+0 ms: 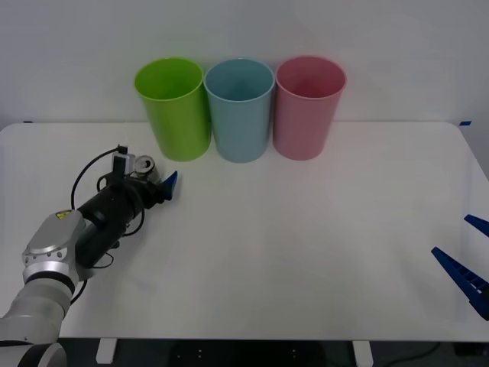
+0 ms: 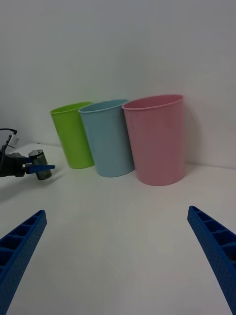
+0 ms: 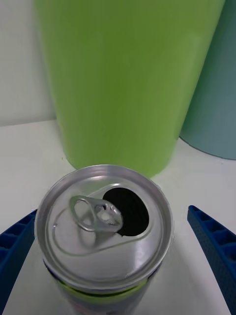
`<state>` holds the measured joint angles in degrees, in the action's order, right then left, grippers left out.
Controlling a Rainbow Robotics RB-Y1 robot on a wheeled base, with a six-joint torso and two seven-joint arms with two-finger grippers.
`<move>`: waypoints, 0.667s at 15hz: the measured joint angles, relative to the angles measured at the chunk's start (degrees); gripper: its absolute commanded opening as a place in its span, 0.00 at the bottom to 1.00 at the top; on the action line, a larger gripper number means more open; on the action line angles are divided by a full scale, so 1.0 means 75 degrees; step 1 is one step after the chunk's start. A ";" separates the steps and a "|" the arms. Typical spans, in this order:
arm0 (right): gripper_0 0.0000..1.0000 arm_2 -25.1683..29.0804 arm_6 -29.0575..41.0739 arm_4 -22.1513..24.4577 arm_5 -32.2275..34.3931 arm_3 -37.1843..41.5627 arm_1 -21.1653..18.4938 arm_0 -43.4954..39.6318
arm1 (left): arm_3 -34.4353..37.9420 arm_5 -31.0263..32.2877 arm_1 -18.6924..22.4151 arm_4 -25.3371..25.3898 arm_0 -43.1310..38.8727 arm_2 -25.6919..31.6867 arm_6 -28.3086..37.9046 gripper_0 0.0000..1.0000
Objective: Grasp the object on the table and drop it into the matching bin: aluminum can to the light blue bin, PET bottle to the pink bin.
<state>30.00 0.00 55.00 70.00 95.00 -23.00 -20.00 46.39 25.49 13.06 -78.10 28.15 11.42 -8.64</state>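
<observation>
The aluminum can [image 1: 145,164], small and dark with a silver top and an open pull-tab hole, stands upright on the white table [image 1: 306,245] just in front of the lime green bin. My left gripper [image 1: 153,176] is open and straddles it; in the left wrist view the can [image 3: 105,226] sits between the two blue fingers [image 3: 211,241], with a gap showing beside one of them. The light blue bin [image 1: 240,111] stands in the middle of the row at the back, with the pink bin [image 1: 309,107] to its right. My right gripper [image 1: 467,256] waits open at the table's right edge.
A lime green bin [image 1: 174,107] stands at the left end of the row, very close behind the can. The three bins touch or nearly touch along the back wall. From the right wrist view the can [image 2: 38,158] and left arm appear far off.
</observation>
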 measured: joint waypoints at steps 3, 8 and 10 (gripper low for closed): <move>1.00 0.0000 0.0000 0.0000 0.0000 0.0000 0.0000 0.0000 | 0.0000 -0.0014 -0.0021 0.0002 0.0007 0.0000 -0.0002 1.00; 1.00 0.0000 0.0000 0.0000 0.0000 0.0000 0.0000 0.0000 | -0.0009 -0.0014 -0.0020 0.0051 -0.0001 0.0011 -0.0036 0.03; 1.00 0.0000 0.0000 0.0000 0.0000 0.0000 0.0000 0.0000 | -0.0003 -0.0010 -0.0020 0.0082 -0.0002 0.0022 -0.0068 0.00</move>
<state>30.00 0.00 55.00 70.00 95.00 -23.00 -20.00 46.37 25.42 12.91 -77.48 28.14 11.59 -9.16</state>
